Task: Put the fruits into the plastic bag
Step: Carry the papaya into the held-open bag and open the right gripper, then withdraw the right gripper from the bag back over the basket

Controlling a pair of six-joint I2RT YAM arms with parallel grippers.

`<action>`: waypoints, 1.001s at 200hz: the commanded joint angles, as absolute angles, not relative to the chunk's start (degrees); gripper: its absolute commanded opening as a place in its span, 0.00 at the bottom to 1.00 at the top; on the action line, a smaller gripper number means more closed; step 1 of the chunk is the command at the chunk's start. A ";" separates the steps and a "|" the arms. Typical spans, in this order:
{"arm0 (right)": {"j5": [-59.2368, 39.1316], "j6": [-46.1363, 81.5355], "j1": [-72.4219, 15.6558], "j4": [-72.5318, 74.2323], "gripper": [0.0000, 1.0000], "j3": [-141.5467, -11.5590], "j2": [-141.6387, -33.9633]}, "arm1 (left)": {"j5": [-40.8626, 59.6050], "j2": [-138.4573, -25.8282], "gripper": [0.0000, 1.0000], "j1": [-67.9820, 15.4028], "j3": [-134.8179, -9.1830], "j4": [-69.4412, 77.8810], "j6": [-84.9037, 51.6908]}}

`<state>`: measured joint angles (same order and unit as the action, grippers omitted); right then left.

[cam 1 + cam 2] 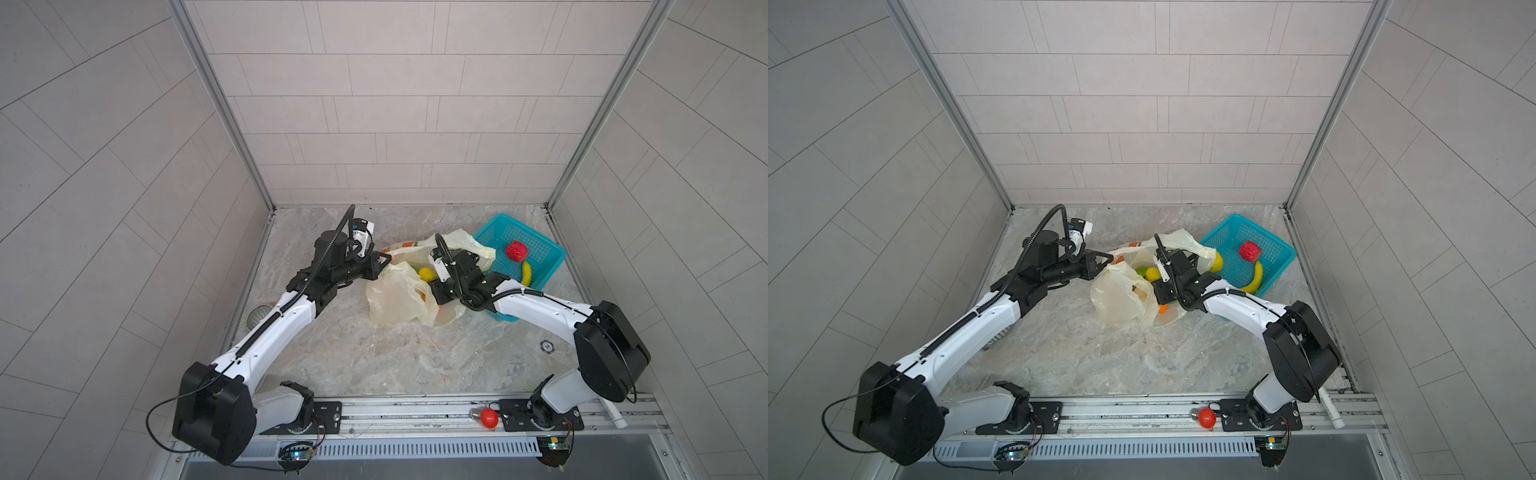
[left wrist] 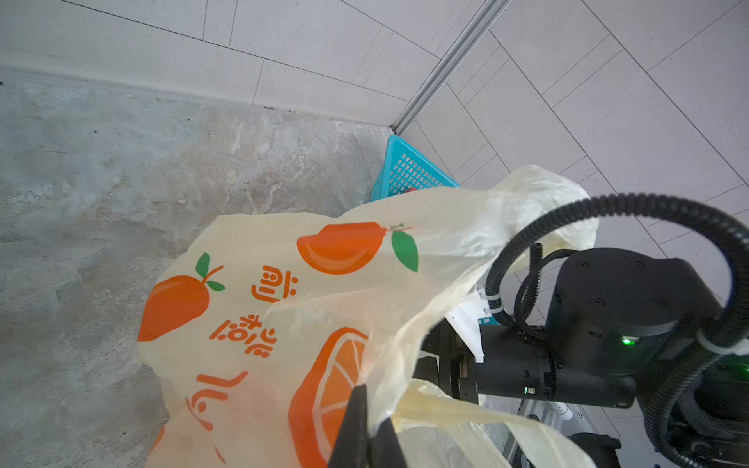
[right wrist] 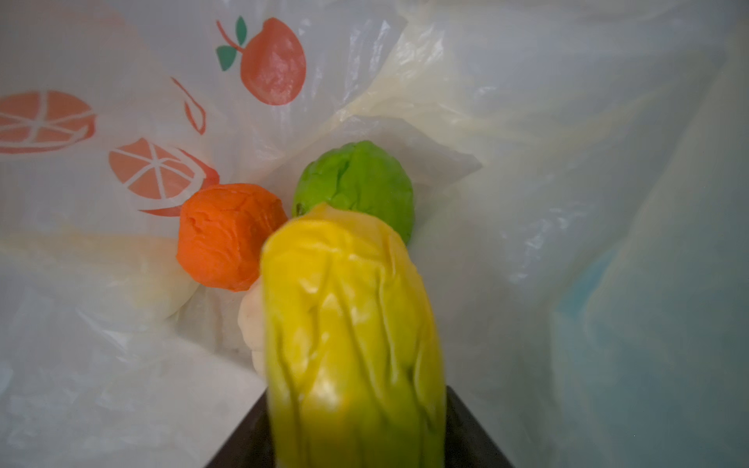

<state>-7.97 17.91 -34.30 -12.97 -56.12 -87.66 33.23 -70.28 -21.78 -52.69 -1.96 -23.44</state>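
Yellow fruit (image 3: 352, 324) between jaws, plastic bag (image 3: 547, 182) walls close.

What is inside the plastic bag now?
Inside the plastic bag show an orange fruit, a green fruit, a yellow fruit and part of a whitish one. The yellow fruit covers whatever lies behind it.

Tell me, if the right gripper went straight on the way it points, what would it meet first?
Probably the green fruit in the plastic bag, just beyond the yellow fruit between the jaws of the right gripper; depth is unclear.
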 commanded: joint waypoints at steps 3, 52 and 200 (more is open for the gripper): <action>-4.41 18.87 -33.94 -13.71 0.68 -57.96 -85.04 | 33.68 -69.49 0.00 -22.06 -52.59 -1.00 -22.50; -5.95 17.22 -33.98 -12.36 0.71 -56.37 -76.87 | 33.57 -69.71 0.00 -22.06 -52.47 -0.47 -22.85; -30.69 10.40 -31.87 -13.10 0.70 -59.48 -61.58 | 32.78 -70.01 0.00 -22.41 -52.36 -0.72 -23.03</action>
<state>-29.82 11.97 -33.04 -12.73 -57.82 -63.13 33.10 -70.30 -22.06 -52.69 -1.74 -23.49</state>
